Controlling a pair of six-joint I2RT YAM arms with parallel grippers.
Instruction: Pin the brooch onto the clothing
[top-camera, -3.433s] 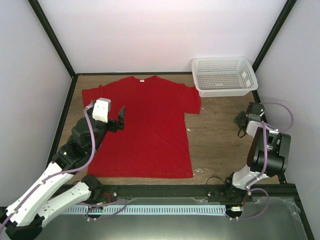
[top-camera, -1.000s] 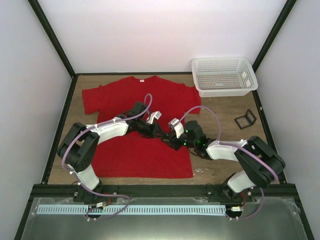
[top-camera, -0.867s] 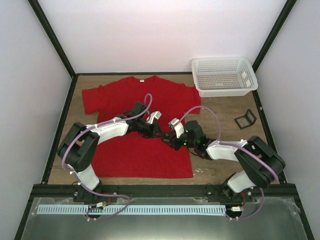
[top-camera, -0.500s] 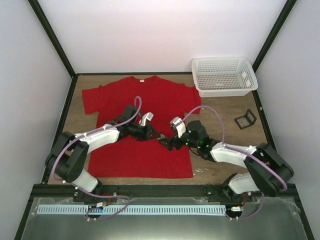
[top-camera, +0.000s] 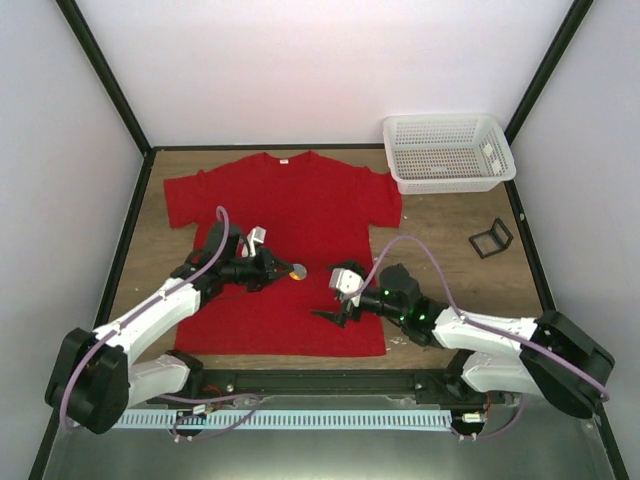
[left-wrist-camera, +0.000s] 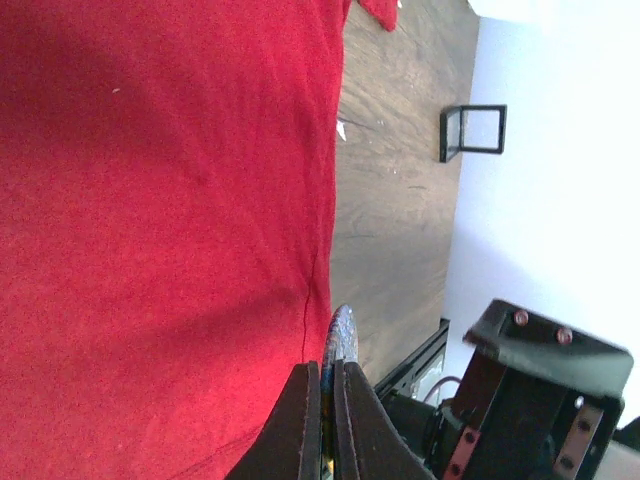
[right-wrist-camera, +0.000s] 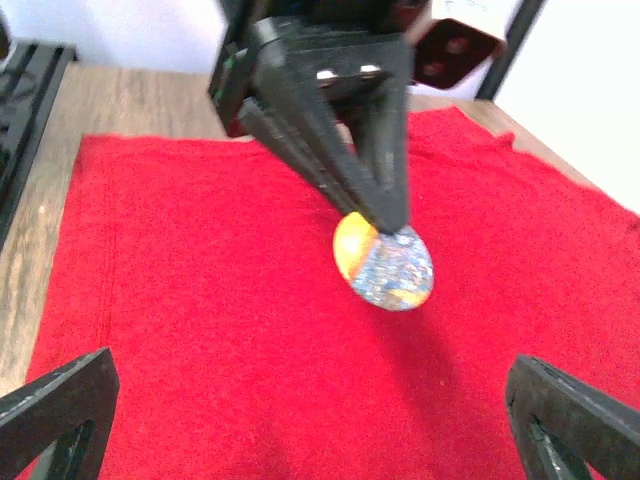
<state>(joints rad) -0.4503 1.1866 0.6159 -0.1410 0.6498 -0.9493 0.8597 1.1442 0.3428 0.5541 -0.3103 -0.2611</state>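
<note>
The left claw (top-camera: 285, 270) pinches the brooch (right-wrist-camera: 385, 265) over the clothing (top-camera: 300, 210).

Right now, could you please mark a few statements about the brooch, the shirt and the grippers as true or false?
1. The left gripper pinches the brooch. True.
2. The right gripper is shut on the shirt. False: it is open and holds nothing.
3. The stand lies inside the basket. False: it stands on the table, outside the basket.
4. The shirt lies spread out on the table. True.
</note>
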